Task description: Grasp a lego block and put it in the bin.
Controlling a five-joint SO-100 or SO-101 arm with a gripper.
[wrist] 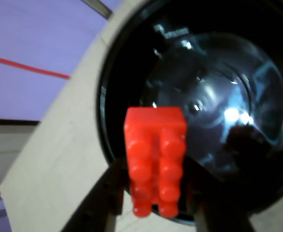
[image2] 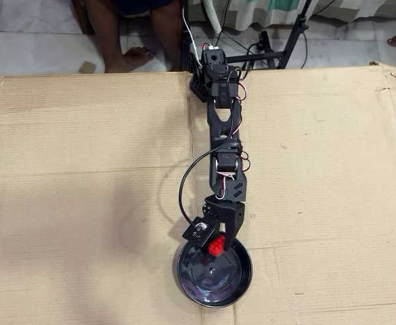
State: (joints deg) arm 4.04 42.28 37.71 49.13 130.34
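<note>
A bright red studded lego block (wrist: 156, 159) is clamped between my two dark fingers, one pressing each of its sides. My gripper (wrist: 153, 205) is shut on it. Right behind and below the block lies the bin (wrist: 218, 96), a round glossy black dish with a raised rim. In the overhead view the arm reaches down the cardboard, and the gripper (image2: 218, 244) holds the lego block (image2: 216, 246) over the upper rim of the bin (image2: 212, 272), near the bottom centre of the sheet.
A large corrugated cardboard sheet (image2: 82, 169) covers the work area. The arm's base (image2: 211, 71) stands at the sheet's top edge, with cables and a stand behind it. A person's feet (image2: 133, 57) rest on the tiled floor beyond.
</note>
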